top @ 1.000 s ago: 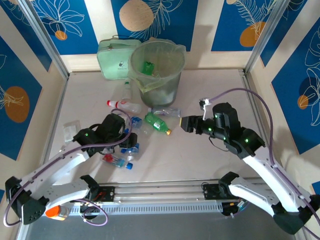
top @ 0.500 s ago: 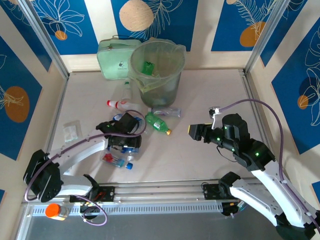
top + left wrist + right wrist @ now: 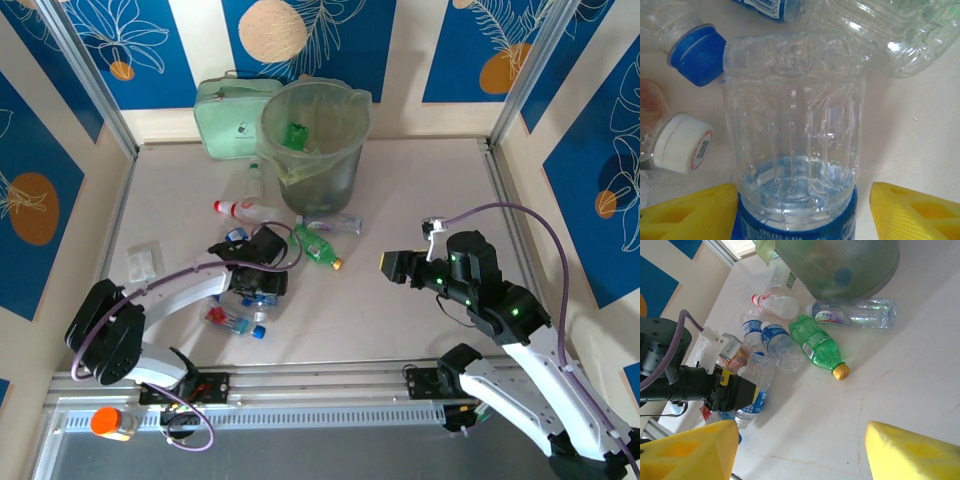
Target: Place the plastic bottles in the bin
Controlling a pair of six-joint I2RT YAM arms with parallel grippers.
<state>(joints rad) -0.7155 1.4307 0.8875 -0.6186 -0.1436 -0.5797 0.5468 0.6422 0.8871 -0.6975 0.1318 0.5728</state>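
Note:
Several plastic bottles lie in a loose pile left of centre. My left gripper (image 3: 262, 280) is down in the pile, open around a clear bottle with a blue label (image 3: 795, 150). The left yellow finger (image 3: 690, 215) touches the bottle, while the right finger (image 3: 915, 210) stands a little off it. A green bottle with a yellow cap (image 3: 315, 247) and a clear one (image 3: 335, 224) lie just in front of the bin (image 3: 315, 140), a tall grey bucket with a green liner. Over bare table to the right, my right gripper (image 3: 392, 265) is open and holds nothing.
A pale green zipped case (image 3: 232, 118) stands behind the bin on the left. Flat clear packets (image 3: 143, 262) lie near the left wall. A white bottle with a red cap (image 3: 245, 210) lies left of the bin. An orange-capped bottle sits near the front rail.
The left gripper has moved right and down into the bottle pile, around the blue-labelled bottle. The right gripper has drawn back a little to the right and toward the near edge.

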